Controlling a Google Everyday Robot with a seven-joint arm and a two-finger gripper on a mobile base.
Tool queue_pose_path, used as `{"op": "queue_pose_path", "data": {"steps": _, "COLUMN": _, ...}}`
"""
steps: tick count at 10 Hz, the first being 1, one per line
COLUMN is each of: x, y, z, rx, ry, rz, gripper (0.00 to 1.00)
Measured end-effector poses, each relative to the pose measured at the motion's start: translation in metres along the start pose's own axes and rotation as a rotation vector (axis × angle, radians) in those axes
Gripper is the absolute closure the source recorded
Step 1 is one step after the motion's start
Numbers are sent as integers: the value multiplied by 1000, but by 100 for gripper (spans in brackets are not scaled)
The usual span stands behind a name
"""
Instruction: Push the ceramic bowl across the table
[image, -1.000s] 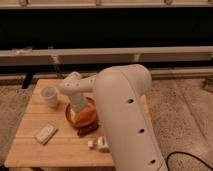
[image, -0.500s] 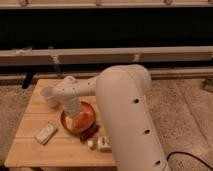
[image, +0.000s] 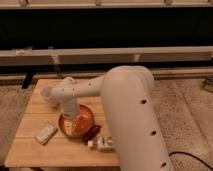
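Note:
The orange ceramic bowl (image: 80, 123) sits near the middle of the light-wood table (image: 35, 150). My white arm reaches in from the right and bends down over the bowl. The gripper (image: 70, 120) hangs at the bowl's left part, at or inside its rim. The wrist hides the contact with the bowl.
A small white cup (image: 48, 95) stands at the table's back left, half behind my arm. A pale flat packet (image: 45, 133) lies at the front left. A small white object (image: 102, 144) and a dark item (image: 93, 132) lie by the bowl's front right. Speckled floor surrounds the table.
My arm has swung further left over the table, and the bowl has shifted left and toward the front with it. The cup is now partly hidden by the arm.

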Motion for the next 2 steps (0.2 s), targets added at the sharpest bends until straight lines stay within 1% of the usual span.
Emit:
{"op": "queue_pose_path", "data": {"steps": 1, "x": 5, "y": 0, "z": 0, "rx": 8, "ry": -8, "rz": 22, "gripper": 20}}
{"op": "queue_pose_path", "data": {"steps": 2, "x": 18, "y": -6, "z": -1, "rx": 14, "ry": -14, "rz": 43, "gripper": 20}}
